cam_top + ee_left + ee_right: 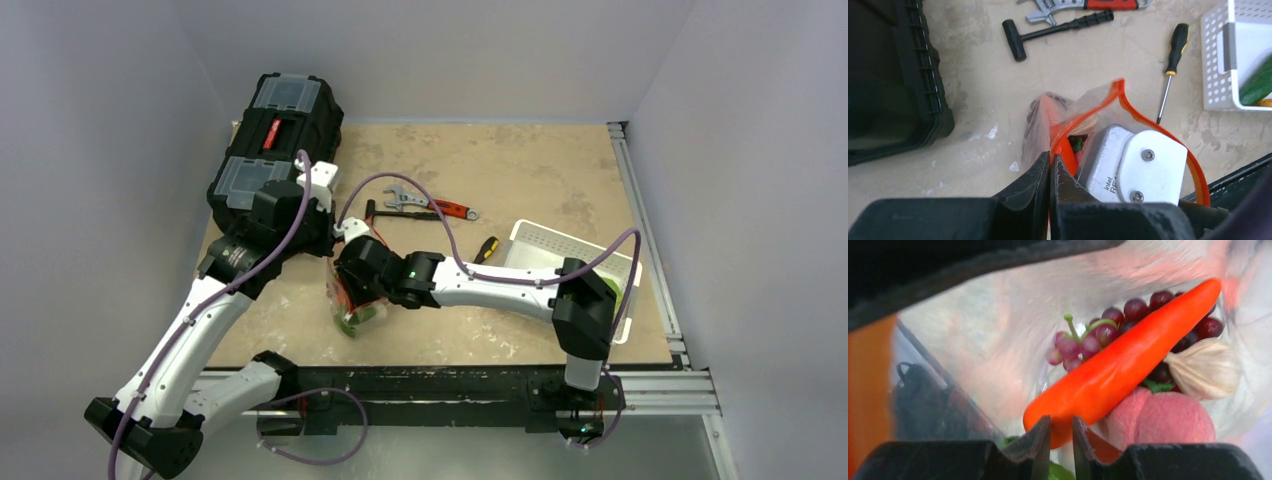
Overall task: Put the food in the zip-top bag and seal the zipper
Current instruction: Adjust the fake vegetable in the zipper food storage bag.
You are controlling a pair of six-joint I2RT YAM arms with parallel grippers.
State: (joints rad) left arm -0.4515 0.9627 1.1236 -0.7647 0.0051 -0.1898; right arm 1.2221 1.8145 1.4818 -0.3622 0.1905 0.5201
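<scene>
Station: tan table (500, 160), two arms working at the centre.

Task item: the clear crinkly zip-top bag (1040, 122) is standing on the table near the front, between the black plastic toolbox (888, 75) and the white slotted basket (1218, 60). Its mouth is gaping upward, and the orange-red zipper strip (1133, 112) is bowing out in a wide loop.

Left gripper (1050, 162): clenched, its black fingers pinching one end of the zipper strip with no gap between them.

Right gripper (1061, 432): reaching down inside the bag. The silver camera housing (1143, 165) on its wrist is filling the open mouth. Its fingers are drawn almost together with only a narrow slit showing. The blunt end of the long orange carrot (1123, 365) is sitting just behind them, and nothing is visibly clamped.

Bag contents: the carrot is lying diagonally over the dark red grapes (1128, 315), a pink rounded fruit (1168, 420) and a white bulb-shaped piece (1203, 370).

Outside the bag: a green piece (1258, 82) is lying in the basket. A red-handled wrench (1083, 5), a black T-handle tool (1058, 27) and a yellow-and-black screwdriver (1173, 60) are lying on the table beyond the bag.
</scene>
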